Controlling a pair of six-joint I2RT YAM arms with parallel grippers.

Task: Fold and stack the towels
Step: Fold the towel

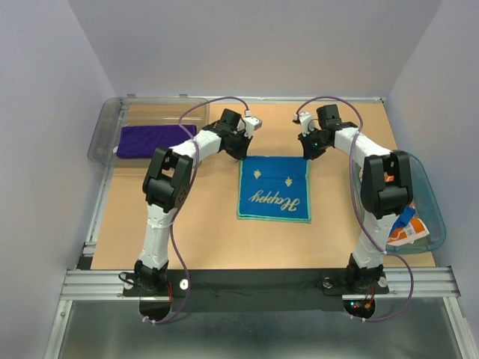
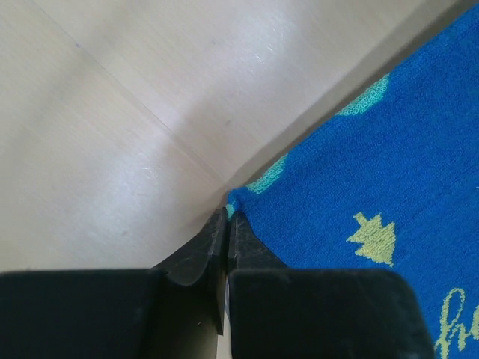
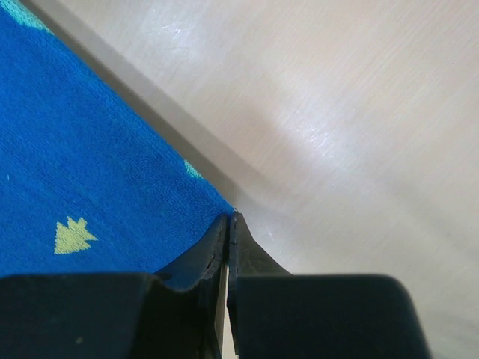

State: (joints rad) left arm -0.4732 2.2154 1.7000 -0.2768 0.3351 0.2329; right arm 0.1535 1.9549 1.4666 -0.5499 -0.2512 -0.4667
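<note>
Four towels (image 1: 274, 188) (image 1: 156, 140) (image 1: 405, 216) (image 1: 413, 234), two arms (image 1: 166, 179) (image 1: 383, 183)

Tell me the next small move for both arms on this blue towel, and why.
Probably lift both far corners slightly, together, to start folding. The left tool and right tool are each shut on a far corner of the blue towel, which lies flat and unfolded.

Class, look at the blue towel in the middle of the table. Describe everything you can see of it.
The blue towel is a soft terry cloth, royal blue with a mint-green scalloped edge, the word Happy in pale green script and two small tree shapes. It lies spread flat and unfolded near the middle of the wooden table. Its two far corners are pinched: the left gripper is shut on one, the right gripper on the other.
</note>
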